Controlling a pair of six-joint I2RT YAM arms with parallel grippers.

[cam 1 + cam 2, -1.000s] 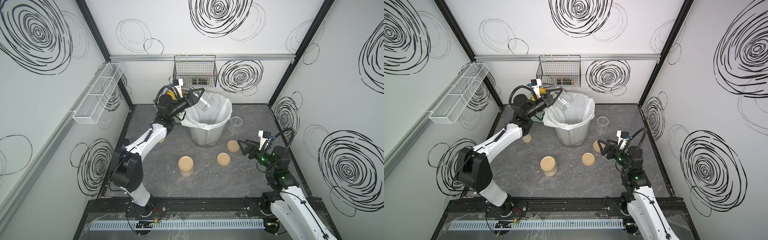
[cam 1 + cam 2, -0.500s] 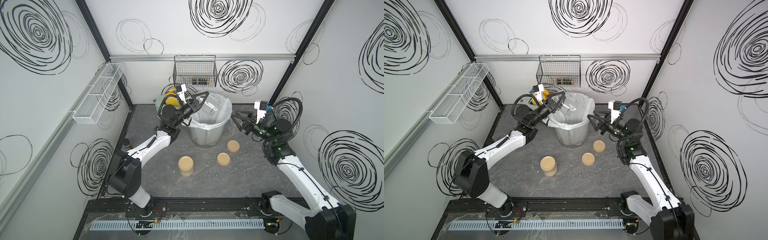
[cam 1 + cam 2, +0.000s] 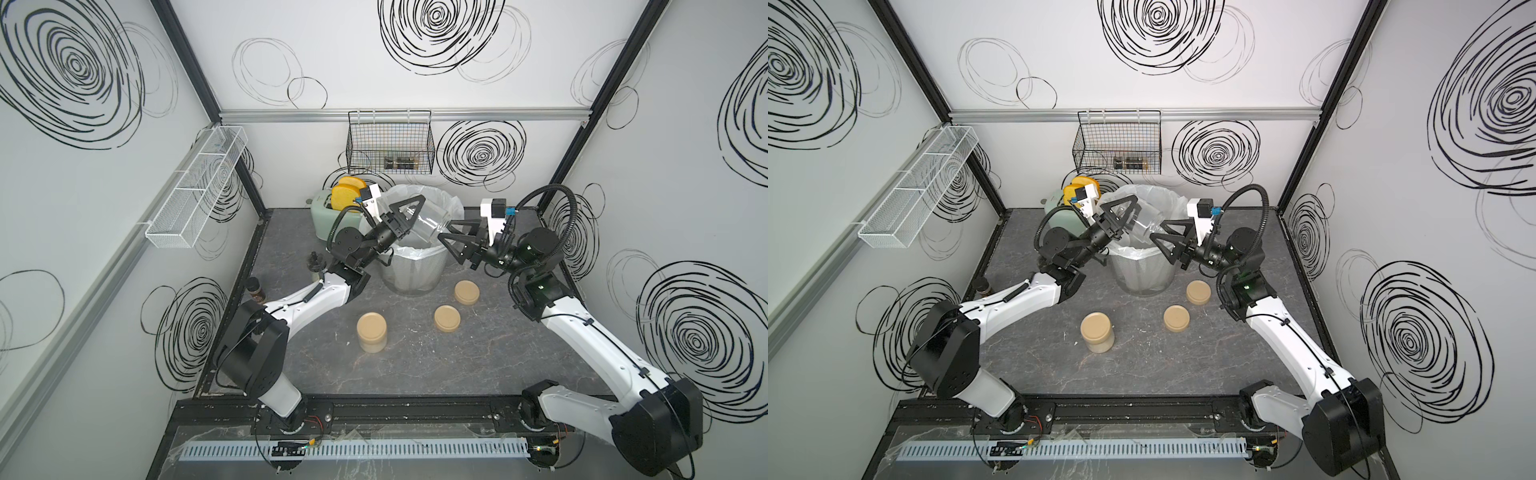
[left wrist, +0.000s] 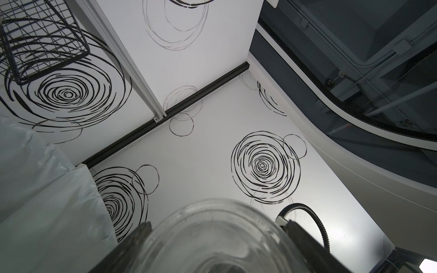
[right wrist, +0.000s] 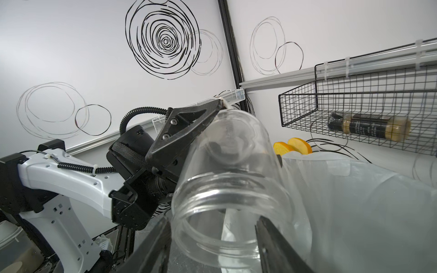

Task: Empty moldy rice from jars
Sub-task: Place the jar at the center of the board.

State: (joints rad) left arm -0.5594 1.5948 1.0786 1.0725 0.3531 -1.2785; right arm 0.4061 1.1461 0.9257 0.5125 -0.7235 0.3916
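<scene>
The left arm (image 3: pixel 328 293) and right arm (image 3: pixel 582 328) wear white shells over black joints. Ribbed black conduit (image 5: pixel 146 110) loops at each wrist. The left end effector (image 3: pixel 417 218) and right end effector (image 3: pixel 444 232) have black triangular, screw-fastened fingers (image 5: pixel 186 132).

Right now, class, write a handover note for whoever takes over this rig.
Left gripper: shut on an empty jar, tilted over the lined bin.
Right gripper: jaws flank that jar's mouth; grip unclear.
Two loose lids lie on the table; one lidded jar of rice stands nearer the robot's base.
Done: held jar emptied. Left: open and empty the lidded jar.
</scene>
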